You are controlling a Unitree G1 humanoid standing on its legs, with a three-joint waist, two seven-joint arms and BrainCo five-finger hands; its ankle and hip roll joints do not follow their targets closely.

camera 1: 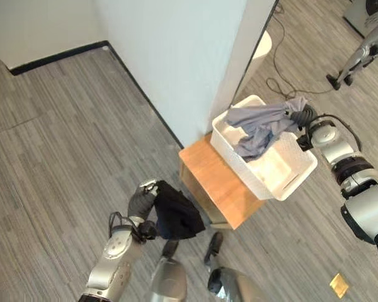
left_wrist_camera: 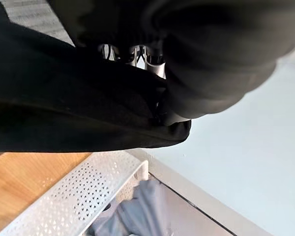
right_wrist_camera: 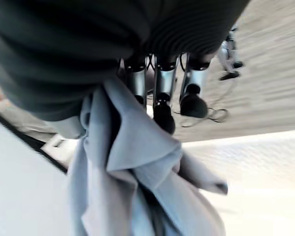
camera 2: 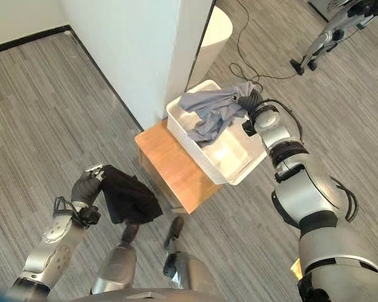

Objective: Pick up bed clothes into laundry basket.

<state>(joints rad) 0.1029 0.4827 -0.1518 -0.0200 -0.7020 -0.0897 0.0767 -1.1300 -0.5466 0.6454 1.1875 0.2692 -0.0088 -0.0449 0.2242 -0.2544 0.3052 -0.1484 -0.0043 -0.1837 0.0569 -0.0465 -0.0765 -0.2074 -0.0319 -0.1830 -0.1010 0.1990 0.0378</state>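
My right robot hand is up at the far rim of the white laundry basket, fingers curled into a bunched grey garment that drapes down into the tub. My left robot hand hangs low over the floor, just short of the wooden desk that carries the basket, and it pinches a black garment by a gathered fold, the rest sagging beneath.

Both pieces look light, soft and limp (nothing stiff to push against), so I judge they will fold and trail wherever I take them, and a loose corner could snag on the basket rim or spill over it. Gripping a thick bunch near the middle seems safest; a thin edge would likely slip out.

The basket sits on the far end of the desk, hard beside the white wall corner, and its outer end overhangs the desk edge, so leaning on that rim could tip it. Open room lies on the floor side, over the bare near half of the desk, which is the way I would bring the black garment in.
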